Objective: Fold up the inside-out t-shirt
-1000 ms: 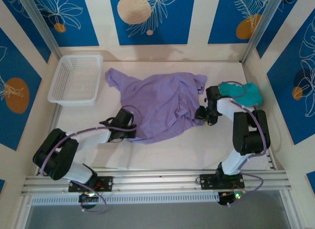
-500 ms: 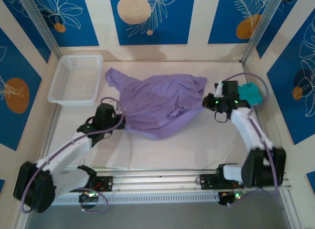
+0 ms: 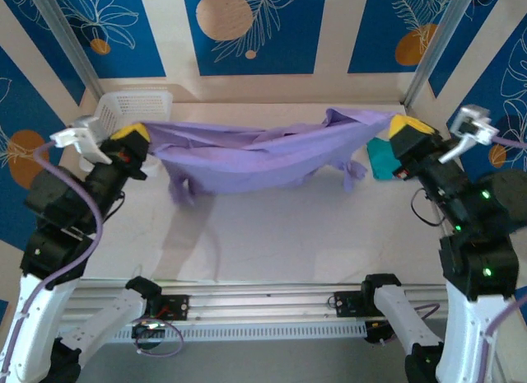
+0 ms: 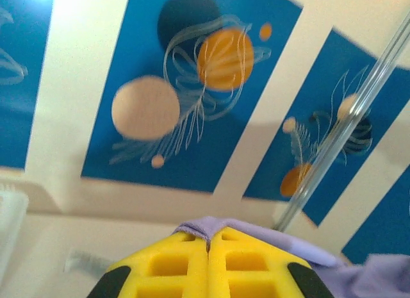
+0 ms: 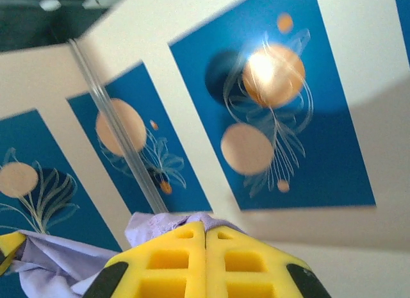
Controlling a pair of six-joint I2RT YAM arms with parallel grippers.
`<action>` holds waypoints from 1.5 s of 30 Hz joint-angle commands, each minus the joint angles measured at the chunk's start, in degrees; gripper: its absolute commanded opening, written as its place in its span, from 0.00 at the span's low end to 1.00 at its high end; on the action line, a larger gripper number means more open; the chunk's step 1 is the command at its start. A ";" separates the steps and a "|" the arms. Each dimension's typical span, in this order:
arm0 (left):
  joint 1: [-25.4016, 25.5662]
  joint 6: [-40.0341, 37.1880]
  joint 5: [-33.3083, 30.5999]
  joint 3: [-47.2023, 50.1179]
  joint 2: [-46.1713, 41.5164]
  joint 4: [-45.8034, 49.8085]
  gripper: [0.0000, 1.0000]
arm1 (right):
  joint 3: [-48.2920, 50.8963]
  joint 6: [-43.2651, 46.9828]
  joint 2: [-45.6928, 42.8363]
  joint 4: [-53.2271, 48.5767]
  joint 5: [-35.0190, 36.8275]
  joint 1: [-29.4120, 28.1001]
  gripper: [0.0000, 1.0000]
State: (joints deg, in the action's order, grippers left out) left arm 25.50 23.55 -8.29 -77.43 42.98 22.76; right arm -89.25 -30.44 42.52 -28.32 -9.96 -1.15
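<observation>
Left gripper (image 3: 132,134): yellow fingers pressed together on a pinch of lavender cloth, raised at the left side, near the basket (image 3: 123,107). Right gripper (image 3: 405,126): clamped likewise on a fold of cloth, raised at the right side, beside the teal garment (image 3: 380,158). T-shirt (image 3: 263,156): strung between the two above the table (image 3: 288,235), long axis running left to right, middle sagging, a loose tail hanging near each end; whether the tails touch down cannot be told. Each arm has its own end. Judgement: laying it flat calls for both ends travelling together, span kept taut.
</observation>
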 commanded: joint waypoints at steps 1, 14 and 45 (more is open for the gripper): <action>-0.44 -2.66 -5.28 -0.86 6.52 3.86 0.00 | 0.78 0.28 2.04 -2.63 4.01 -0.13 0.00; -14.45 -3.44 1.65 -30.02 41.42 -3.83 0.00 | -5.45 2.95 28.54 22.62 5.91 0.44 0.00; -1.12 12.16 18.61 49.97 7.70 -16.57 0.04 | 47.26 -1.60 15.00 13.06 0.63 -0.52 0.00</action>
State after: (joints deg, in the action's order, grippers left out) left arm 21.15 34.59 9.65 -27.24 50.04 11.94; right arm -42.94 -31.99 58.78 -17.63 -8.19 -1.80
